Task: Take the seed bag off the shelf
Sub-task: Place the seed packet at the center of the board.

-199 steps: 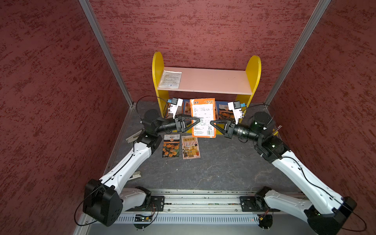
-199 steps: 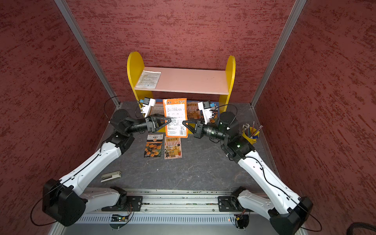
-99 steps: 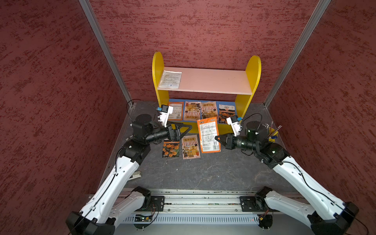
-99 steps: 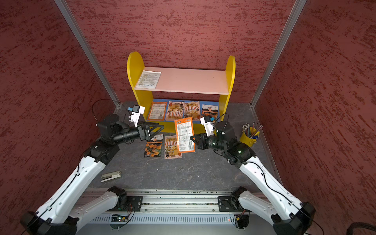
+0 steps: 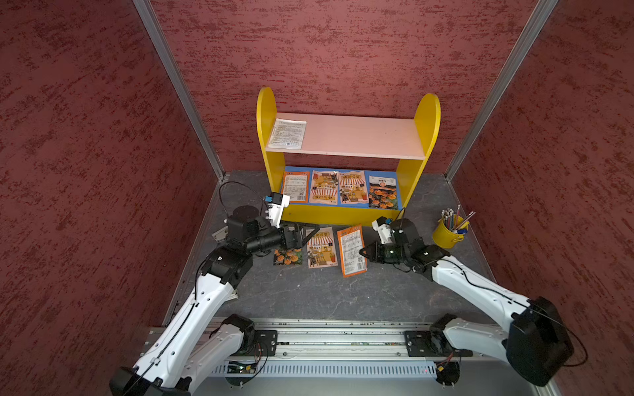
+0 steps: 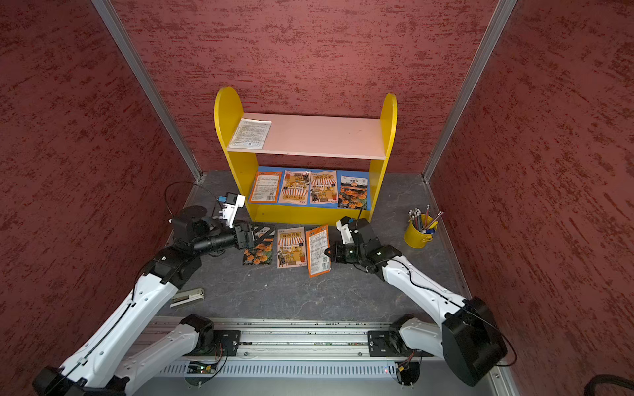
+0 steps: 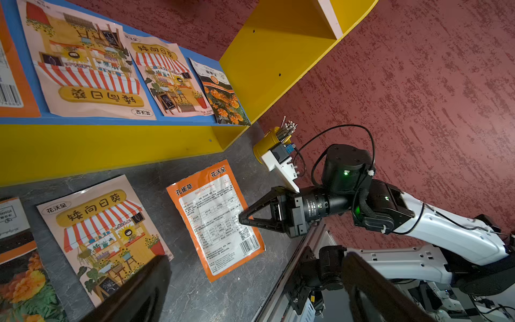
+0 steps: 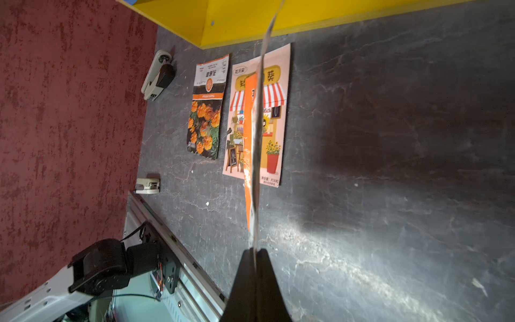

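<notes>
We are clamping the right fingers on one long edge of the orange seed bag; a packet this thin probably offers no other purchase. The bag is hanging tilted, label side up, low over the worktop in front of the shelf and clear of both boards. So we judge the removal done, and we are now working on the set-down. We cannot tell whether its far edge is touching yet. It is sitting just beside a sunflower packet, which is lying next to a marigold packet; we are likely lining it up as third in that row. The left fingers are hovering spread wide and empty over those two packets, out of the bag's way. Four more packets are lying on the blue lower board, and a white packet on the pink upper board.
</notes>
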`<act>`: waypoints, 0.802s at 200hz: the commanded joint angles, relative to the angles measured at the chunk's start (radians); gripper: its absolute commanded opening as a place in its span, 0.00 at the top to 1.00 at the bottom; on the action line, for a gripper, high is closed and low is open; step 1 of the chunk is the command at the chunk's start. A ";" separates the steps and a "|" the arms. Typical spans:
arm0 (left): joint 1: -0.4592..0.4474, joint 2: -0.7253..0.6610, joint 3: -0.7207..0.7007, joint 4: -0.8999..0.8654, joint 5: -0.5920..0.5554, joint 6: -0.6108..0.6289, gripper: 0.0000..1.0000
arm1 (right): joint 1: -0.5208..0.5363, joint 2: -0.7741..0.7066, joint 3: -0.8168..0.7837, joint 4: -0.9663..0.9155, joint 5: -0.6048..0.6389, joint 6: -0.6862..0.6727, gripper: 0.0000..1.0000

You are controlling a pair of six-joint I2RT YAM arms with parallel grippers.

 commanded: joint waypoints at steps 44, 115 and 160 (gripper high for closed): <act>-0.013 -0.020 -0.061 0.065 -0.002 -0.050 0.00 | -0.053 0.207 -0.047 0.354 -0.022 0.099 1.00; -0.076 -0.006 -0.102 0.077 -0.058 -0.064 0.00 | -0.103 0.362 0.018 0.379 -0.079 0.058 1.00; -0.083 0.003 -0.106 0.078 -0.069 -0.063 0.00 | -0.126 0.407 0.027 0.397 -0.104 0.045 1.00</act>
